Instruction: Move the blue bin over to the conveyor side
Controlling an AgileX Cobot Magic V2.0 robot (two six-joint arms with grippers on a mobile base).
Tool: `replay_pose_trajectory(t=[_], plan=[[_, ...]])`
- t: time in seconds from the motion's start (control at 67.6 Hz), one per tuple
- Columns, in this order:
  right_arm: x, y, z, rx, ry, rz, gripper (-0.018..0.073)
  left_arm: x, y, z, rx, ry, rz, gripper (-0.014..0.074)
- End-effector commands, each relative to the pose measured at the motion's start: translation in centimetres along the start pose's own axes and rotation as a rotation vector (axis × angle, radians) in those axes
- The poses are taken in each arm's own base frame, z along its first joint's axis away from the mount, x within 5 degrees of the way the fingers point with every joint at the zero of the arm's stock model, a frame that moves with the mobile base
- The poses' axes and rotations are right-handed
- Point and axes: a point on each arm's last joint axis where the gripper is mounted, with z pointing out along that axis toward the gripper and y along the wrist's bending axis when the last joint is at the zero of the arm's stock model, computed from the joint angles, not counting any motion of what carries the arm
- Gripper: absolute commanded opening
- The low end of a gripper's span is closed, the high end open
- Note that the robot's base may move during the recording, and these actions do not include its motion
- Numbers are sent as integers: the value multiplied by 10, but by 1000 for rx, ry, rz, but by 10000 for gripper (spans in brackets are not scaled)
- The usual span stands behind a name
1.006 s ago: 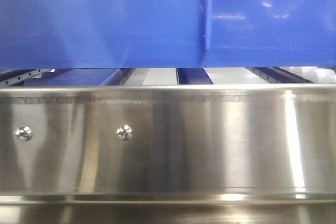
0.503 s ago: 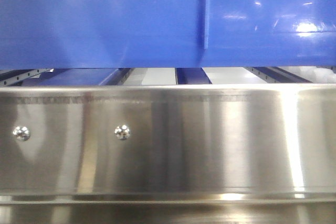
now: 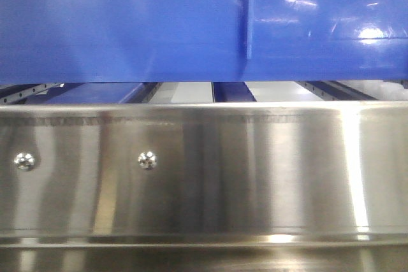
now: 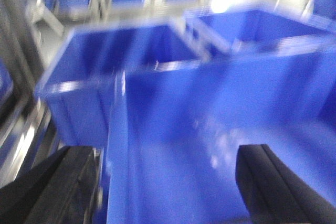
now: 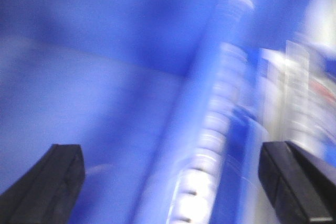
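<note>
The blue bin [image 3: 127, 23] fills the top of the front view, its glossy wall with one vertical rib sitting just above a steel rail. In the blurred left wrist view my left gripper [image 4: 166, 187] is open, its dark fingers [image 4: 58, 187] spread on either side of the bin's left wall and rim [image 4: 121, 145]. In the blurred right wrist view my right gripper [image 5: 173, 182] is open, its fingers [image 5: 299, 182] straddling the bin's right wall and rim [image 5: 210, 129]. The conveyor is partly in view.
A shiny stainless-steel rail [image 3: 204, 170] with two screws [image 3: 146, 159] runs across the front view under the bin. Blue bars and white rollers [image 3: 191, 92] show in the gap. Other blue crates [image 4: 252, 30] stand behind the bin.
The view has shifted slightly: the rail's screws have drifted a little left and up, and the highlights on the bin's wall have moved.
</note>
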Motion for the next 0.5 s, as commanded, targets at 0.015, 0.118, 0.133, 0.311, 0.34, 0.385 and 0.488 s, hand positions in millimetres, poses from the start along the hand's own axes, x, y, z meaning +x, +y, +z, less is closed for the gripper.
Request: replay_pose_trajectory(t=[0.015,0.118,0.133,0.311,0.34,0.385,0.488], plan=[[-20,-7,2,97,-28,42,558,-8,-1,15,-3,91,-9,445],[-31,-6,7,95,-44,82,558,-14,-2,32,-16,182,-4,445],[-32,-5,8,93,-44,85,558,-15,-2,37,-18,200,-2,445],[-37,-4,27,103,-10,79,558,-28,0,66,-46,281,-2,445],[-38,-4,30,103,-4,79,558,-30,1,71,-55,287,-8,445],[-38,-4,33,105,4,78,558,-32,6,76,-73,292,-17,445],[-36,-7,38,140,17,64,558,-33,20,80,-127,301,-54,445]])
